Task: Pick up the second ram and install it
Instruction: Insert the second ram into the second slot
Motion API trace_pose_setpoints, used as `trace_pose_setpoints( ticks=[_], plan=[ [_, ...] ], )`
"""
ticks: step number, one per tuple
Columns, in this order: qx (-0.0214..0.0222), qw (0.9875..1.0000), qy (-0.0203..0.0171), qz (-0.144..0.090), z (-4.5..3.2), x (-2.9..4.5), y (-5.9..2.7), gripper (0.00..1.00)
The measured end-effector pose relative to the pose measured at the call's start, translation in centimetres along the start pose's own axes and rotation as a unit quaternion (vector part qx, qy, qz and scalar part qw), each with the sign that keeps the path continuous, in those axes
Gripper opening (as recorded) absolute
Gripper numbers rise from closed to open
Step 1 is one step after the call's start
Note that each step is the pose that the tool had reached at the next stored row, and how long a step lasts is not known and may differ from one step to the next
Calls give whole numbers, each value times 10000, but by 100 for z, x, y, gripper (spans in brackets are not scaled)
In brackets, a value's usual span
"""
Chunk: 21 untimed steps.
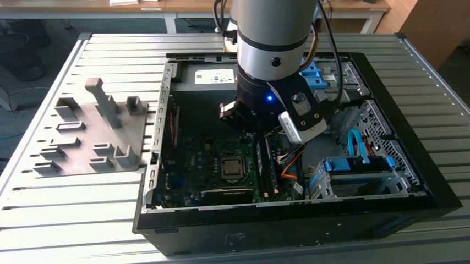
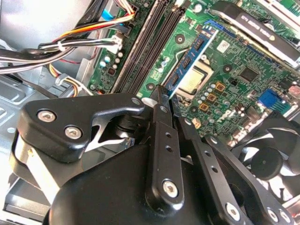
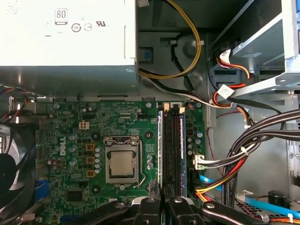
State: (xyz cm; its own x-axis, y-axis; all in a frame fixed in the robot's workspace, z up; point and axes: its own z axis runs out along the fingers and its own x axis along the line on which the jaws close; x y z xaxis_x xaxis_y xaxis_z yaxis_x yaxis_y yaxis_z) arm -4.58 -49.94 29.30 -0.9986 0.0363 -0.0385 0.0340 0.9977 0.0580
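Squeezing the second ram (image 2: 188, 63), the claw (image 2: 165, 96) has its two black fingers pressed close on the end of the stick. The ram is thin and blue-green with little black chips. In the second wrist view it pokes out from the fingertips, over the green board and next to the long black slots (image 2: 150, 42). Whether it touches a slot cannot be told.

In the exterior view, a grey metal bench (image 1: 96, 214) with long ribs holds everything. An open black computer case (image 1: 294, 223) lies on it, and the big silver and black arm (image 1: 272, 33) hangs down into the case. A grey plate with upright blocks (image 1: 81, 143) sits on the bench on the exterior view's left, just beside the case. Blue brackets (image 1: 360, 164) sit inside the case on the exterior view's right.

In the first wrist view, a silver power box (image 3: 65, 42) sits by the green board (image 3: 70, 126). Bundles of wires (image 3: 262, 136) run past the slots. A black fan (image 3: 9, 173) is at the board's edge. A square silver chip (image 3: 122, 164) sits in the middle of the board.
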Motion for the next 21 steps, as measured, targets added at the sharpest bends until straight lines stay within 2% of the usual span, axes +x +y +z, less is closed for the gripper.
trace_pose_setpoints(
  ticks=[21],
  plan=[
    [0,10000,0,0,78,3,-5,14]
  ],
)
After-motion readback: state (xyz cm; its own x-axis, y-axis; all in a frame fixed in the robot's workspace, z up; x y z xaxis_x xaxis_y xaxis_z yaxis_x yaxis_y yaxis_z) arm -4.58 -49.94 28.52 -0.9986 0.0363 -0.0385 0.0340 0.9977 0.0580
